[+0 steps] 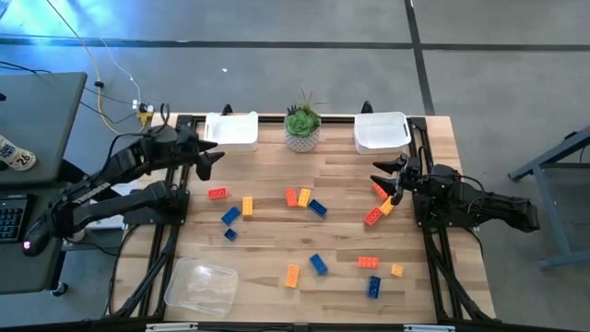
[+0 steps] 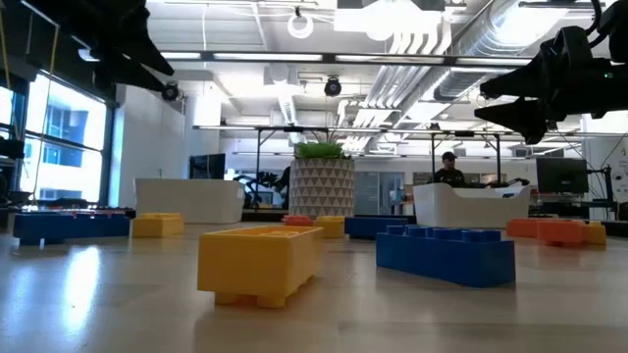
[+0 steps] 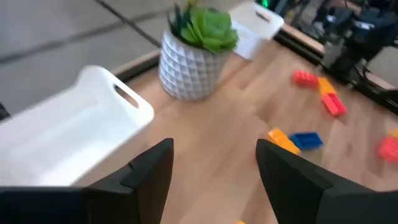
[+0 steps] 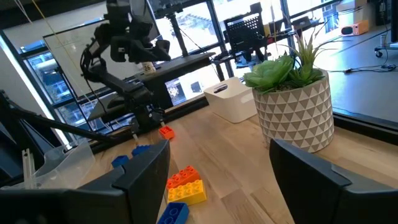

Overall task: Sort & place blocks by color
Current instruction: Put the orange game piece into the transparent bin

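Several small studded blocks in red-orange, yellow-orange and blue lie scattered on the wooden table [image 1: 277, 240], such as a red one [image 1: 218, 193], a blue one [image 1: 317, 207] and a yellow one [image 1: 292, 275]. In the low view a yellow block [image 2: 260, 260] and a blue block [image 2: 446, 255] rest flat, close to the camera. My left gripper [image 1: 210, 157] [image 3: 214, 180] is open and raised beside the left white tray [image 1: 230, 129] [image 3: 68, 130]. My right gripper [image 1: 392, 175] [image 4: 227, 180] is open, raised above a red block [image 1: 378, 190] near the right white tray [image 1: 382, 131]. Neither holds anything.
A potted green plant [image 1: 302, 124] [image 4: 292, 99] stands at the far edge between the two white trays. A clear plastic container [image 1: 200, 286] lies at the near left corner. A black frame runs along the table's left and right edges. A person [image 2: 448, 169] sits in the room beyond.
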`<state>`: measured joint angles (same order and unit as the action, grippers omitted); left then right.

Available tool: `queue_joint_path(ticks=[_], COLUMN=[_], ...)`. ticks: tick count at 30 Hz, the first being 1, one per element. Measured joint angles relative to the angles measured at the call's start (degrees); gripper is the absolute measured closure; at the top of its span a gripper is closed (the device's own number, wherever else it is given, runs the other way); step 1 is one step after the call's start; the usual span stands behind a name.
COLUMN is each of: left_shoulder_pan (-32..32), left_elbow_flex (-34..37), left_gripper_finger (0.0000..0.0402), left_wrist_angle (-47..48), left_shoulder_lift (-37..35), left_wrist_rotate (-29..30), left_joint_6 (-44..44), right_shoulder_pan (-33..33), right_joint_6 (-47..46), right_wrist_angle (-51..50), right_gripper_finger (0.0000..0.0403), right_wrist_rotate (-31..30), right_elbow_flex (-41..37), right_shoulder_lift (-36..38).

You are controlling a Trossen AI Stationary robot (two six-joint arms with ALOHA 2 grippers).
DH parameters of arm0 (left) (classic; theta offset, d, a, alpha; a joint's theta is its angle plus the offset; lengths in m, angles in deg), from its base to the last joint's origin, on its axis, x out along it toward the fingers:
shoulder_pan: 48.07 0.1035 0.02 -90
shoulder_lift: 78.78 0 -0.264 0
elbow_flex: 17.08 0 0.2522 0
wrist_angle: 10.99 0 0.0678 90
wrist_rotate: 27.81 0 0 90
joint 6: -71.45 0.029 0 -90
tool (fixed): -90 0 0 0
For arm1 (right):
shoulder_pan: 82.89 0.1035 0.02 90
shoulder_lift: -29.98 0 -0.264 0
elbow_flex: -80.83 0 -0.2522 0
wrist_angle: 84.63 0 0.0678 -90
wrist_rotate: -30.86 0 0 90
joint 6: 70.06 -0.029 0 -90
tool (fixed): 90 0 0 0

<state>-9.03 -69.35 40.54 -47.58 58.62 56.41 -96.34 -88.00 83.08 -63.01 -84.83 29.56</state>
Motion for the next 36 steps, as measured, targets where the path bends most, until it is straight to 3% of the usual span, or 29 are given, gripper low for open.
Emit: queue_joint_path(ticks=[7, 13, 22, 28, 36], left_shoulder_pan=[-5.6, -11.4, -20.4, -24.1, -23.5], left_elbow_flex=[-4.8, -7.0, -7.9, -7.9, -7.9], left_gripper_finger=[0.0183, 0.0183, 0.0183, 0.0183, 0.0183], left_wrist_angle=[1.8, 3.0, 4.9, 7.7, 18.9], left_shoulder_lift=[9.7, 18.0, 26.6, 29.8, 31.6], left_wrist_rotate=[-1.1, -0.8, 3.4, 5.9, 5.8], left_joint_6=[-7.4, -18.7, -32.7, -29.4, -21.5], right_shoulder_pan=[0.0, 0.0, 0.0, 0.0, 0.0], right_joint_6=[0.0, 0.0, 0.0, 0.0, 0.0], right_wrist_angle=[0.0, 0.0, 0.0, 0.0, 0.0], right_gripper_finger=[0.0139, 0.0139, 0.0139, 0.0139, 0.0139], right_wrist_rotate=[0.0, 0.0, 0.0, 0.0, 0.0], right_elbow_flex=[0.0, 0.0, 0.0, 0.0, 0.0], right_shoulder_lift=[0.0, 0.0, 0.0, 0.0, 0.0])
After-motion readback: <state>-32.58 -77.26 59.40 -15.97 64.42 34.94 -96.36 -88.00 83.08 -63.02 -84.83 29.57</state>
